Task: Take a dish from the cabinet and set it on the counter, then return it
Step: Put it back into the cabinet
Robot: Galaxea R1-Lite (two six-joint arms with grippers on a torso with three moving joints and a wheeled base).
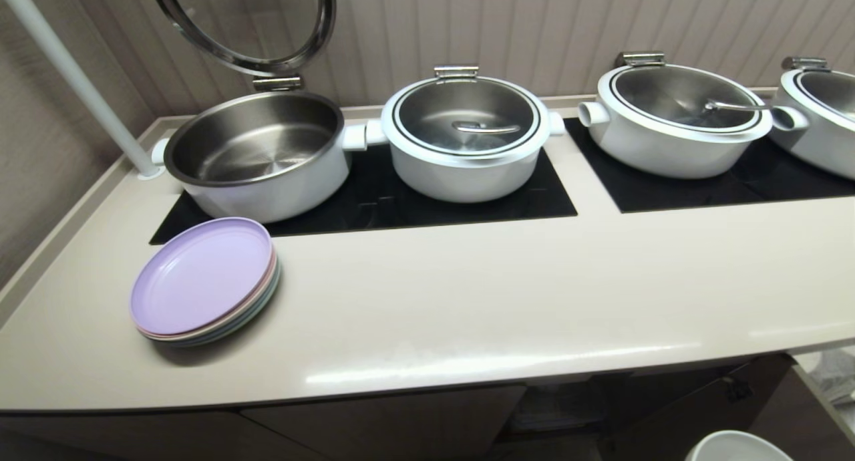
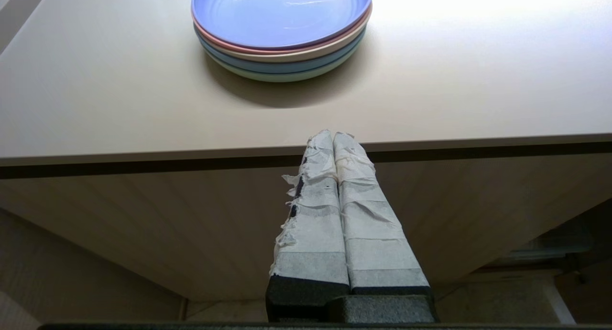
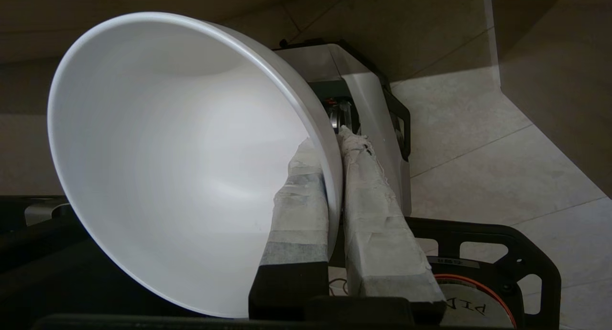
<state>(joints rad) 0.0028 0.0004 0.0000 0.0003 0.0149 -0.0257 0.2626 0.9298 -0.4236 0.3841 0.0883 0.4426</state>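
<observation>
Because the right gripper [image 3: 330,177] is clamping the dish [image 3: 181,162] by its rim, the bowl is hanging tilted below the counter's [image 1: 467,314] front edge, while the left gripper [image 2: 334,143] is idling closed and empty.

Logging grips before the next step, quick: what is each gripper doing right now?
Left gripper: shut, empty, below the counter edge.
Right gripper: shut on the dish rim.

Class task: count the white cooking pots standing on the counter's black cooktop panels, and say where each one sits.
4. Open-lidded pot and closed pot share the left cooktop panel; a third pot and a cut-off fourth stand on the right panel. More may lie beyond the frame.
</observation>
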